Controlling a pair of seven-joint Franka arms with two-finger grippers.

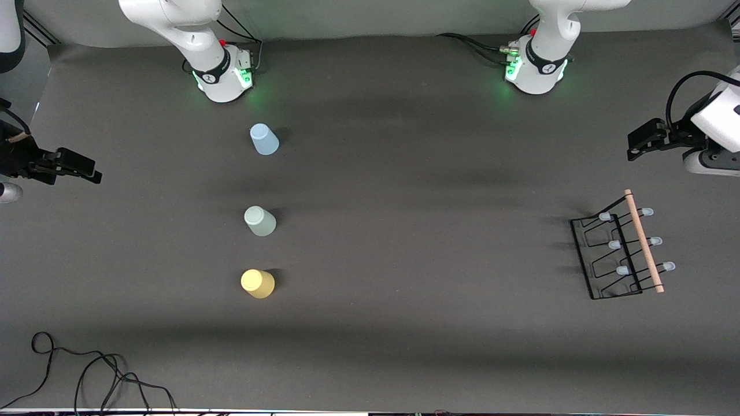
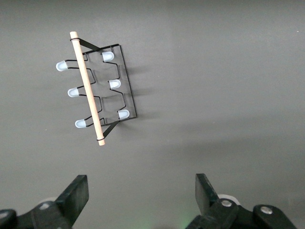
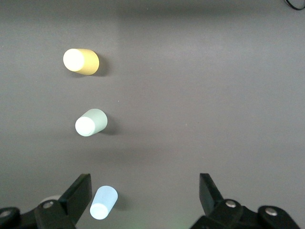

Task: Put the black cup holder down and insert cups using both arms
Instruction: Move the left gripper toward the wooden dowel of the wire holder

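both arms are waiting wide apart, left gripper [image 2: 140,202] and right gripper [image 3: 145,200] spread wide, holding nothing. the rack [image 1: 621,249] is sitting toward the left arm's end: light, stiff wire, so its wooden rod [image 1: 643,241] looks the best grab. three cups [image 1: 259,221], light and probably slippery, are lining up toward the right arm's end.

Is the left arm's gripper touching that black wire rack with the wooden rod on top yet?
Apart. The left wrist view shows the open left gripper above bare table, with the black wire rack lying well clear of its fingers.
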